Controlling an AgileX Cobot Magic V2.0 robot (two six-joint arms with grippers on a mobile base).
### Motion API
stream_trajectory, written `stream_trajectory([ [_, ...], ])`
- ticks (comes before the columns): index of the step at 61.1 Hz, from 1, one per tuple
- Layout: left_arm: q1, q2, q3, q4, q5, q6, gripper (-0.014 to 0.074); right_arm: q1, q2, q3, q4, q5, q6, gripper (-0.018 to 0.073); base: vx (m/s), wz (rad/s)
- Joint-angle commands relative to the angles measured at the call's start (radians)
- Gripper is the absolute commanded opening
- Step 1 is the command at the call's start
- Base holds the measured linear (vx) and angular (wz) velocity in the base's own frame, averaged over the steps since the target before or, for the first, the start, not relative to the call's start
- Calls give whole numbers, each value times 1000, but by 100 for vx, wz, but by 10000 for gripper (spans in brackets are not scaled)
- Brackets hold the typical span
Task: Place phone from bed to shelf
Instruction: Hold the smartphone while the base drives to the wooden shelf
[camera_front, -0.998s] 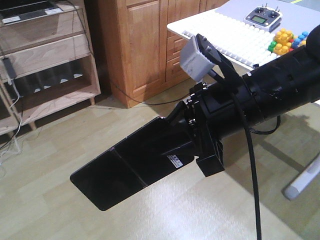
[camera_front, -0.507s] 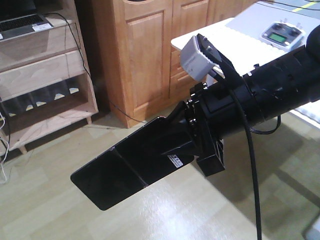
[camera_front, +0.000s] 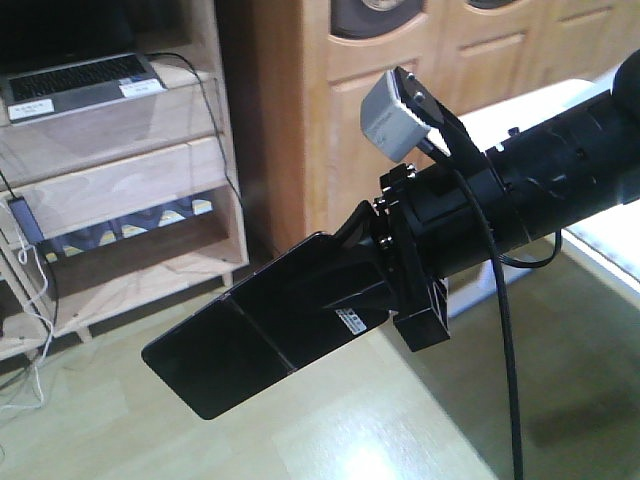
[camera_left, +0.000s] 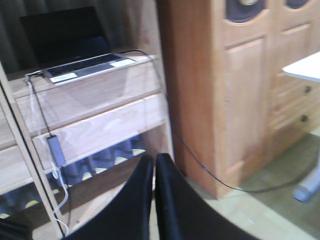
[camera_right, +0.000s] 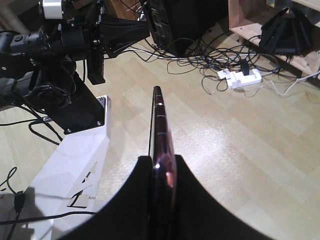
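The phone (camera_front: 235, 345) is held in the air above the floor (camera_front: 380, 440) by the right gripper (camera_right: 161, 167), whose black fingers (camera_right: 125, 210) are clamped on its two flat faces. In the right wrist view it is seen edge-on, as a thin dark strip with a pinkish sheen, and its near end is lost between the fingers. In the front view the glossy face is tilted down to the left, with a crease across its middle and a small white sticker (camera_front: 350, 322) close to the gripper body, but the rear part is hidden under the mount. The shelf (camera_front: 140, 175) is seen beyond and to the left, well apart from the phone — its left side is cut off by the frame, and a grey laptop (camera_front: 80, 78) rests on an upper board. Of the left gripper (camera_left: 154, 160) only two dark, blurred fingertips are shown in the left wrist view, drawn together with a hairline gap and nothing between them.
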Motion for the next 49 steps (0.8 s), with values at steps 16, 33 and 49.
stream_trajectory([
  [16, -3, -4, -23, -9, -72, -6, 1, -2, -38, -26, 80, 58, 3, -2, 45, 23],
  [33, -3, -4, -23, -9, -72, -6, 1, -2, -38, -26, 80, 58, 3, -2, 43, 27],
  [49, -3, -4, -23, -9, -72, -6, 1, -2, -38, -26, 80, 58, 3, -2, 39, 38],
])
